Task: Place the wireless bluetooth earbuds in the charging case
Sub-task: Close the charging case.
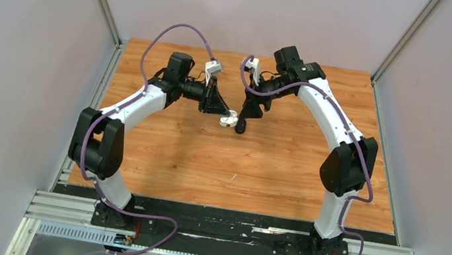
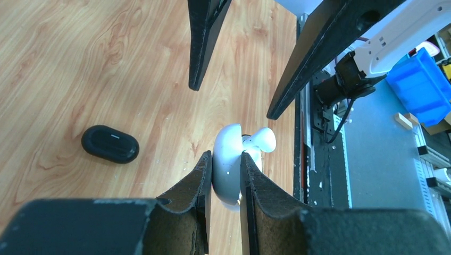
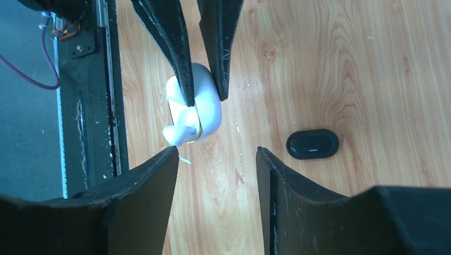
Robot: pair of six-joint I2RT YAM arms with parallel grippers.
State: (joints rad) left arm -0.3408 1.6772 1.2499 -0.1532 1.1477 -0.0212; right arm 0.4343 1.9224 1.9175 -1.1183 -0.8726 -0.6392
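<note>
- The left gripper [image 2: 226, 156] is clenching the white case [image 2: 227, 143] by its two broad sides, fingers pressed tight against the shell.
- It is holding the case in the air over the wooden table [image 2: 64, 64], about midway between the left and right edges and somewhat toward the far edge.
- A white earbud [image 2: 263, 141] is poking out of the case's mouth, on the side turned toward the table's near edge.
- In the right wrist view a gold-coloured rim is showing just beside the earbud. Whether the earbud is sitting fully in its socket cannot be told, and the rest of the case's inside is hidden.
- The right gripper [image 3: 215, 154] is hanging released, with its fingers standing wide apart and nothing between them. It is hovering just beside the white case with its tips pointing at it, apart from it.
- The black case [image 2: 110, 144] is lying flat and closed on the table, near the white case and on its far-edge side. Its contents are not showing.
</note>
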